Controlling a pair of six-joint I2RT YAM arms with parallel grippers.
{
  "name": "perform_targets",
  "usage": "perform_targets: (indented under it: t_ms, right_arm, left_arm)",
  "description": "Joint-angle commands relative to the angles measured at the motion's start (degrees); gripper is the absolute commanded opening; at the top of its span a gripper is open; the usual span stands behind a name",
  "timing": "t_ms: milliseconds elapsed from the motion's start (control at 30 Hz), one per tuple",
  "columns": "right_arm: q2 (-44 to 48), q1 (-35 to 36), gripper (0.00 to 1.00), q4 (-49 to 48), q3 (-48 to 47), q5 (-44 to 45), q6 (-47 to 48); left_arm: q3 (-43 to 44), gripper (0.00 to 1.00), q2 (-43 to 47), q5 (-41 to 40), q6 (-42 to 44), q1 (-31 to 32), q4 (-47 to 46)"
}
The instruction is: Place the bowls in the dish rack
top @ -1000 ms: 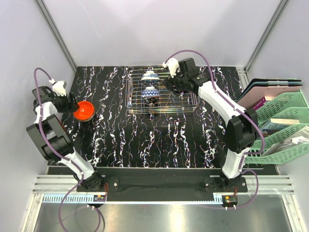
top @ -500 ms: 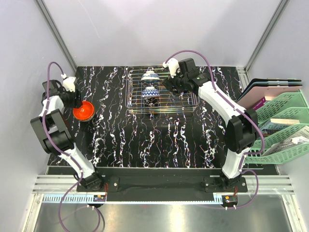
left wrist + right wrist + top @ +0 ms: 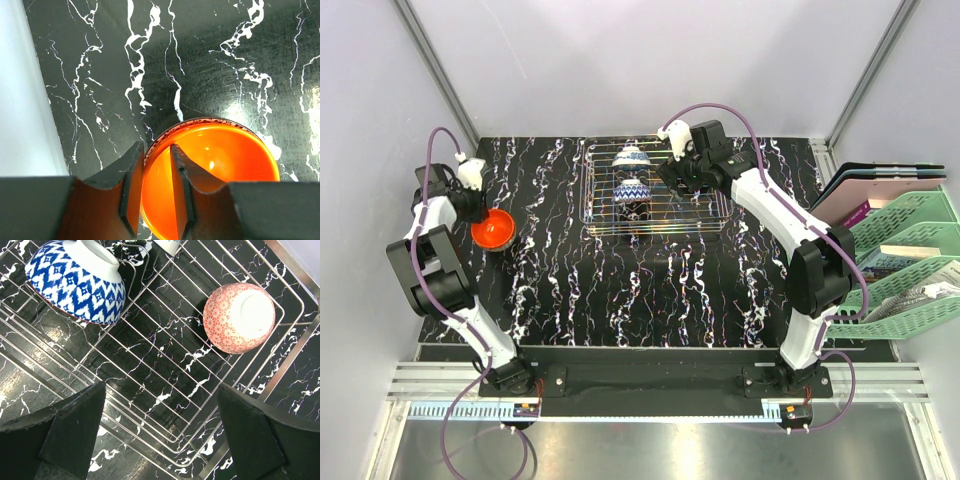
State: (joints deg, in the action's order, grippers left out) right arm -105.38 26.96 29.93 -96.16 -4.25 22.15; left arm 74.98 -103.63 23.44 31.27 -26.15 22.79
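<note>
Left wrist view: left gripper [image 3: 156,147] sits narrowed astride the rim of the glossy orange bowl [image 3: 220,165], one finger inside, one outside. Can't tell if it's clamped, so I'd squeeze firmly before lifting, since that glaze looks slick. Bowl's on the black marbled table [image 3: 620,290], well left of the thin-wire dish rack [image 3: 695,218], where the right gripper [image 3: 161,410] hangs wide open, empty, over two upturned patterned bowls [image 3: 75,282].

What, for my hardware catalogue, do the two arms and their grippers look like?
The left arm and right arm both have white links, black joint housings and a looping purple cable. The left gripper and right gripper have matte black, wedge-shaped fingers.
</note>
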Motion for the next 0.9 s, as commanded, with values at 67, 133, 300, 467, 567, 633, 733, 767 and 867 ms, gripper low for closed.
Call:
perform_targets:
  t_ms: [67,133,300,467,567,633,733,767,867]
  right_arm:
    - [3.87,0.11,1.00,0.39,0.10,-2.16,-0.97]
    - [4.22,0.11,1.00,0.39,0.27,-2.34,-0.97]
    - [4.48,0.20,1.00,0.48,0.53,-2.52,-1.15]
    - [4.66,0.46,1.00,0.56,0.53,-2.60,-1.23]
    - [4.75,0.64,1.00,0.57,0.54,-2.43,-0.97]
    - [4.83,0.90,1.00,0.56,0.45,-2.08,-0.80]
    - [4.92,1.34,1.00,0.57,0.45,-1.81,-0.71]
    - [5.01,1.25,1.00,0.65,0.53,-1.73,-0.62]
    - [5.36,1.60,1.00,0.65,0.80,-1.55,-0.62]
  left_arm:
    - [-0.45,0.29,1.24,-1.38,0.90,-0.04,-1.16]
    - [-0.62,0.29,0.98,-1.64,1.08,0.05,-1.25]
    - [-1.06,0.26,0.54,-2.17,1.43,-0.04,-1.25]
    - [-1.68,0.13,0.54,-2.96,2.04,0.05,-1.25]
    - [-1.94,0.00,1.15,-3.31,2.13,0.05,-1.16]
    - [-2.21,0.00,1.42,-3.31,2.13,0.05,-1.08]
    - [-2.38,0.00,2.38,-2.97,1.87,0.05,-1.08]
    - [-2.38,0.00,2.99,-2.96,1.69,0.05,-1.08]
    - [-1.86,0.00,4.75,-1.91,1.43,-0.04,0.67]
